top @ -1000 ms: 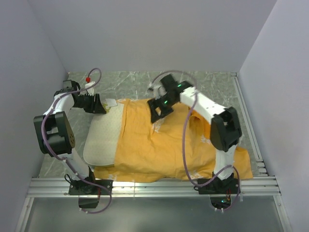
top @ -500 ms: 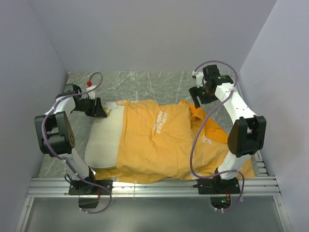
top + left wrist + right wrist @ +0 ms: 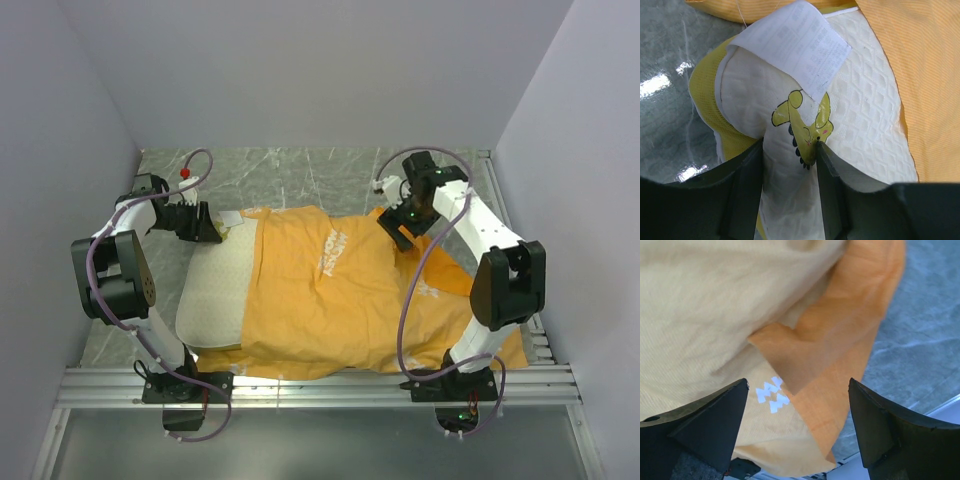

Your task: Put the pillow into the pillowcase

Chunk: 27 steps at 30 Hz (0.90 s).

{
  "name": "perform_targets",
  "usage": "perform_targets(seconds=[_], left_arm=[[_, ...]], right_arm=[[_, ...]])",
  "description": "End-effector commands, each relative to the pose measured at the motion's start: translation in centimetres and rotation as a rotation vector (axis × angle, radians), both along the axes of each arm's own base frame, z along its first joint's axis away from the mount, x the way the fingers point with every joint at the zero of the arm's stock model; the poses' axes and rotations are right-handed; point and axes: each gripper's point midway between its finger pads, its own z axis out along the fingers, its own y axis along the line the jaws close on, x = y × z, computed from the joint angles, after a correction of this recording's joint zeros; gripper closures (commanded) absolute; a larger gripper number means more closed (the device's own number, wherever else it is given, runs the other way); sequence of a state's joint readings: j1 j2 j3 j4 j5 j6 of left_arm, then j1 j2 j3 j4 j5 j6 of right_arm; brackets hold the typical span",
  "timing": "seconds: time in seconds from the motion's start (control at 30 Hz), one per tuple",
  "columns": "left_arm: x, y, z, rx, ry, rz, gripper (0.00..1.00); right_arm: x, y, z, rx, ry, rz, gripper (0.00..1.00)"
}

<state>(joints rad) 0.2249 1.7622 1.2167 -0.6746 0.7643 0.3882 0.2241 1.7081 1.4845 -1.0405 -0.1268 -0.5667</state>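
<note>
The cream quilted pillow lies at the left, its right part inside the orange pillowcase that spreads across the middle and right. My left gripper is shut on the pillow's far left corner. In the left wrist view my left gripper pinches bunched pillow fabric, beside the white tag and a small yellow print, with the pillowcase edge at the right. My right gripper hovers open over the pillowcase's far right part. The right wrist view shows my right gripper above folded pillowcase cloth, touching nothing.
The grey marble table is walled in at the back and on both sides. An aluminium rail runs along the near edge and another rail along the right. Bare marble lies beside the pillowcase's corner.
My right arm lifted off the pillowcase's middle, swung to the far right corner, then came back over the case's far right part with wider jaws. The left gripper kept its hold.
</note>
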Motion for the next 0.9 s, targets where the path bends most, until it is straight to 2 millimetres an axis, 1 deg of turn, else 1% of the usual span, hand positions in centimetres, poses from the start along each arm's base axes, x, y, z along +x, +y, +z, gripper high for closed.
perform_targets(seconds=[0.0,0.03,0.07,0.1,0.13,0.17,0.2,0.23,0.27,0.33,0.37,0.4,0.43,0.47,0.5,0.53,0.57,0.6,0.67,0.7,0.73,0.77,0.8,0.83,0.87], left_arm=[[-0.8,-0.9,0.6,-0.025,0.004,-0.027,0.51],[-0.8,-0.9,0.6,-0.024,0.005,-0.026,0.51],[-0.8,-0.9,0.6,-0.024,0.006,-0.025,0.51],[-0.8,-0.9,0.6,-0.026,0.006,-0.025,0.51],[-0.7,-0.9,0.5,-0.026,0.005,-0.026,0.51],[-0.7,-1.0,0.5,-0.029,0.008,-0.023,0.51],[-0.8,-1.0,0.5,-0.028,0.008,-0.022,0.53],[-0.8,-1.0,0.5,-0.029,0.006,-0.023,0.54],[-0.9,-1.0,0.4,-0.028,0.006,-0.021,0.57],[-1.1,-1.1,0.2,-0.029,0.008,-0.020,0.62],[-1.2,-1.1,0.2,-0.033,0.007,-0.020,0.64],[-1.3,-1.3,0.2,-0.039,0.007,-0.024,0.69],[-1.6,-1.4,0.0,-0.046,0.016,-0.024,0.72],[-1.8,-1.6,0.0,-0.057,0.021,-0.026,0.74],[-1.9,-1.7,-0.1,-0.061,0.024,-0.029,0.78],[-2.2,-1.8,-0.2,-0.067,0.030,-0.030,0.80],[-2.3,-1.9,-0.2,-0.071,0.031,-0.031,0.83],[-2.5,-1.9,-0.4,-0.073,0.035,-0.030,0.83],[-2.7,-2.0,-0.3,-0.075,0.033,-0.029,0.84],[-2.8,-2.1,-0.3,-0.072,0.027,-0.030,0.84],[-2.8,-2.1,-0.3,-0.069,0.024,-0.024,0.83],[-2.9,-2.0,-0.2,-0.066,0.020,-0.019,0.80],[-3.0,-2.0,0.0,-0.064,0.013,-0.016,0.79],[-2.8,-2.0,0.1,-0.065,0.004,-0.009,0.77],[-2.8,-2.1,0.3,-0.066,-0.003,-0.006,0.75]], right_arm=[[-1.6,0.3,-0.6,-0.055,0.006,0.102,0.12],[-1.3,-0.1,-0.9,-0.100,-0.017,0.098,0.13],[-0.7,-0.3,-1.5,-0.123,-0.043,0.090,0.18],[-0.3,-0.6,-1.7,-0.149,-0.058,0.078,0.25],[0.1,-0.9,-2.2,-0.168,-0.062,0.056,0.38],[1.5,-1.5,-1.7,-0.201,-0.112,0.023,0.58],[2.2,-1.9,-1.4,-0.213,-0.136,-0.006,1.00],[3.1,-2.4,-0.9,-0.220,-0.172,-0.052,1.00],[4.6,-3.4,0.4,-0.219,-0.228,-0.102,1.00],[6.5,-4.9,2.2,-0.221,-0.303,-0.195,1.00],[8.7,-7.2,4.5,-0.239,-0.403,-0.282,1.00],[9.9,-8.7,5.6,-0.251,-0.455,-0.346,1.00],[11.7,-10.0,7.3,-0.248,-0.520,-0.416,1.00],[13.2,-11.4,8.3,-0.261,-0.575,-0.471,0.98],[13.7,-14.4,9.1,-0.314,-0.601,-0.565,0.88],[14.8,-15.3,7.8,-0.332,-0.577,-0.601,0.62],[15.5,-15.8,9.6,-0.330,-0.595,-0.633,0.21],[15.9,-16.0,9.8,-0.321,-0.590,-0.658,0.18],[16.2,-14.2,11.1,-0.215,-0.578,-0.685,0.16],[16.3,-12.8,11.5,-0.140,-0.570,-0.670,0.16],[16.0,-9.0,12.1,-0.004,-0.554,-0.612,0.17],[15.2,-6.9,12.0,0.052,-0.519,-0.569,0.19],[14.6,-4.4,11.9,0.097,-0.493,-0.520,0.23],[13.0,0.1,11.6,0.197,-0.436,-0.423,0.28],[11.9,2.5,11.3,0.237,-0.402,-0.378,0.36]])
